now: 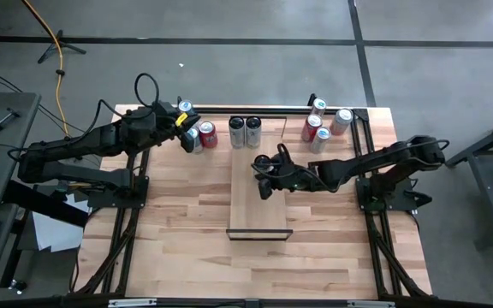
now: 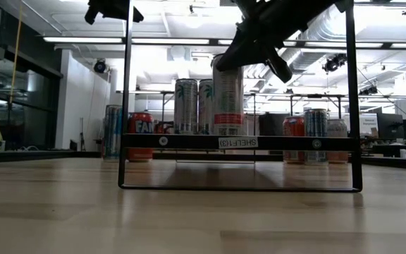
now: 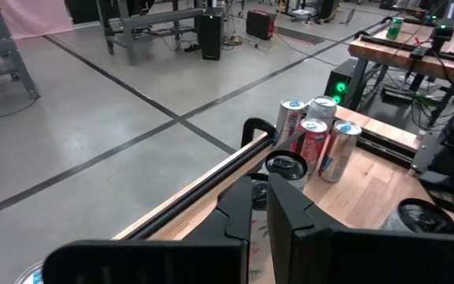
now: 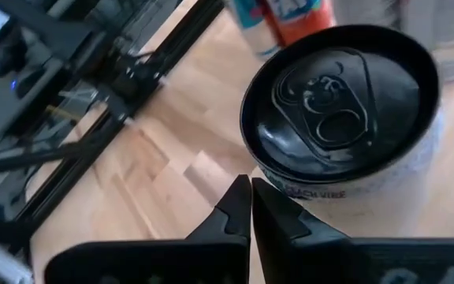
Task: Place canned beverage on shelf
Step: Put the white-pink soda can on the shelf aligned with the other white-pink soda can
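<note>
Pale plank-patterned wooden surface [image 1: 178,214] carries the long narrow pale-wood shelf [image 1: 259,201] with dark metal end frames down its middle. On it stands a tall silver can with a black lid [image 4: 345,110], just beside the right claw [image 1: 264,178], whose fingers are pressed together and grip nothing. Two more silver cans [image 1: 245,132] stand at the shelf's far end. At the far left cans, the left claw [image 1: 183,126] waits, fingers together.
</note>
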`<state>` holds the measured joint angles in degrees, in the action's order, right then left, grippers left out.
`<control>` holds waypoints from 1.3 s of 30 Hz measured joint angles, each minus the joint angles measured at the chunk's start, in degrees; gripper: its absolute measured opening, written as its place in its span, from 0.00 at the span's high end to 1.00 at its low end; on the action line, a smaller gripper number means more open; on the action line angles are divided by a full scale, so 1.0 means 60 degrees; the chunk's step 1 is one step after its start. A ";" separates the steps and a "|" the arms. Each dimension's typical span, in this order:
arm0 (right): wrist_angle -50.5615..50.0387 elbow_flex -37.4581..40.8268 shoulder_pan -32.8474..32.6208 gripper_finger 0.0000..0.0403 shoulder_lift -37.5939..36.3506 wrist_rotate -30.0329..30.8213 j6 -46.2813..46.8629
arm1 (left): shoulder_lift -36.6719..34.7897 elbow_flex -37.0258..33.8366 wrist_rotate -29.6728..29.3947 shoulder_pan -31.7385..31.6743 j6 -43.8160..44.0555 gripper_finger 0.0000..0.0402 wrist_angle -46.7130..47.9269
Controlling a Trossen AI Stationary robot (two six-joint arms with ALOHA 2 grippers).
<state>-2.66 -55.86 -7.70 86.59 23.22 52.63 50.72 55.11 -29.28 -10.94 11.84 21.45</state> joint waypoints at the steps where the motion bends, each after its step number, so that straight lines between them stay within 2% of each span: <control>1: 0.0007 0.0000 0.0002 1.00 0.0000 0.0120 0.0009 | 0.0000 0.0000 0.0033 0.0001 0.0001 1.00 0.0007; 15: -0.0412 0.0000 0.0471 1.00 0.0000 0.1122 -0.0020 | 0.0000 0.0000 0.0036 0.0001 0.0009 1.00 0.0041; 39: -0.1115 0.0000 0.2257 1.00 -0.0004 0.1129 -0.0951 | 0.0000 0.0000 0.0033 0.0001 0.0018 1.00 0.0034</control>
<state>-9.34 -55.86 5.84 86.56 30.00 46.92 50.72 55.11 -29.08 -10.94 11.95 21.65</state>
